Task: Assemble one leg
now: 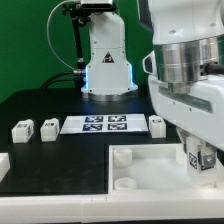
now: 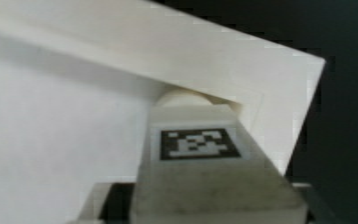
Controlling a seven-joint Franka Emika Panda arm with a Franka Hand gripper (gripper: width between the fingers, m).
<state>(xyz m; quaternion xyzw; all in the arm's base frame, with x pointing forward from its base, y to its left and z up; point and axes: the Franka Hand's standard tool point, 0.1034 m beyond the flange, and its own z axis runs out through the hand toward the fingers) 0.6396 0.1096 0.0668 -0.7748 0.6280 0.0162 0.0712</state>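
Note:
My gripper (image 1: 200, 163) is shut on one leg (image 1: 203, 156), a small white peg with a black-and-white tag. It holds the leg upright over the near corner of the white tray (image 1: 150, 186) on the exterior view's right. In the wrist view the leg (image 2: 197, 150) fills the middle, and its tip meets the round corner socket (image 2: 194, 97) of the tray (image 2: 69, 110). I cannot tell how deep it sits. The gripper (image 2: 202, 198) clamps it from both sides. Three more legs lie on the black table: two on the exterior view's left (image 1: 21, 130) (image 1: 48, 127) and one (image 1: 157, 124) behind the tray.
The marker board (image 1: 105, 124) lies flat on the table behind the tray. The robot base (image 1: 105, 60) stands at the back. Another corner socket (image 1: 122, 155) shows on the tray's side toward the exterior view's left. A white block (image 1: 4, 165) sits at the exterior view's left edge.

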